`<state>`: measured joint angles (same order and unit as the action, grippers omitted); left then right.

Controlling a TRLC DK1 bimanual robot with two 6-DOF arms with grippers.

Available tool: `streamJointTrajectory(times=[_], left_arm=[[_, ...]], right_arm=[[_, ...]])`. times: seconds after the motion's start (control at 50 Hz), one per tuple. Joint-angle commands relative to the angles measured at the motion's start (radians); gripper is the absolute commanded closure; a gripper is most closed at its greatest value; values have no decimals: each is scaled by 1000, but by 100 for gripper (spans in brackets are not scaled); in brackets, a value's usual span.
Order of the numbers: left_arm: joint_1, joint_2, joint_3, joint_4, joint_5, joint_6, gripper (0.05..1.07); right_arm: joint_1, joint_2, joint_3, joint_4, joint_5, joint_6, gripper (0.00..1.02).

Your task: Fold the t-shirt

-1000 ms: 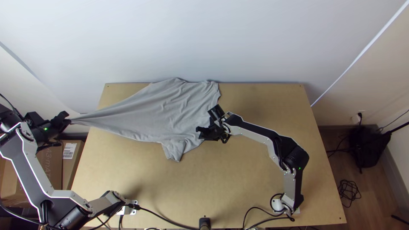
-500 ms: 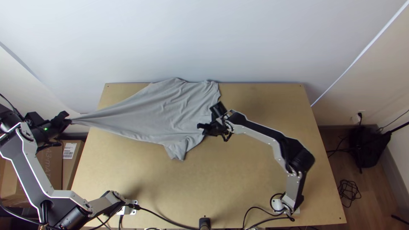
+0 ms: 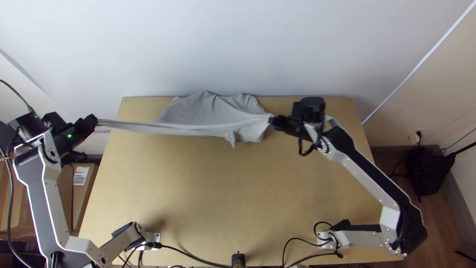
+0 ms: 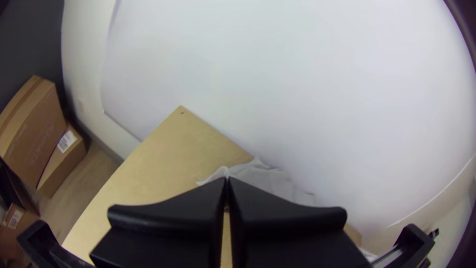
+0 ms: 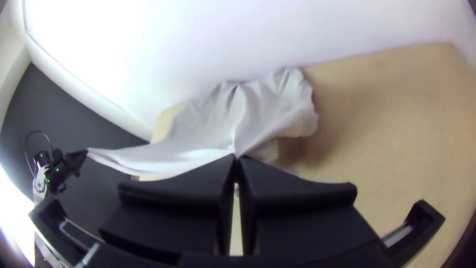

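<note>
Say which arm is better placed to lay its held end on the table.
Right, I'd judge: the right gripper pinches the t-shirt above the table; the left gripper holds its end beyond the left edge.

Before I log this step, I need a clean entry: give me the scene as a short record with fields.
item: grey t-shirt
left gripper: shut on one end of the cloth, out past the table's left edge
right gripper: shut on the cloth, over the table's far half
cloth: pulled into a narrow band between the grippers; the rest rumpled at the far edge of the table
fold: not yet made
</note>
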<state>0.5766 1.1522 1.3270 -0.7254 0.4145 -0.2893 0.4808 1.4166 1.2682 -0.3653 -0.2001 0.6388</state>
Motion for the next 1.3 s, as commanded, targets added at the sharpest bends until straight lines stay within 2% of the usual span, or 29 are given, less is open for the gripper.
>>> streamJointTrajectory(times=[0.0,0.28,0.5,0.84,1.14,1.28], left_arm=[[-84,-28,23,73,-63,-56,105],[-247,-8,163,211,-194,-90,105],[-270,32,299,267,-227,-93,105],[-253,-55,423,331,-246,-93,105],[-204,-301,416,356,-246,-85,105],[-208,-371,433,274,-229,-85,105]], right_arm=[[-90,-93,25,39,28,-56,100],[-275,-174,143,132,34,-194,100],[-295,-219,224,215,87,-254,100],[-269,-450,226,385,102,-258,100],[-263,-716,206,390,93,-252,100],[-263,-794,198,396,71,-235,100]])
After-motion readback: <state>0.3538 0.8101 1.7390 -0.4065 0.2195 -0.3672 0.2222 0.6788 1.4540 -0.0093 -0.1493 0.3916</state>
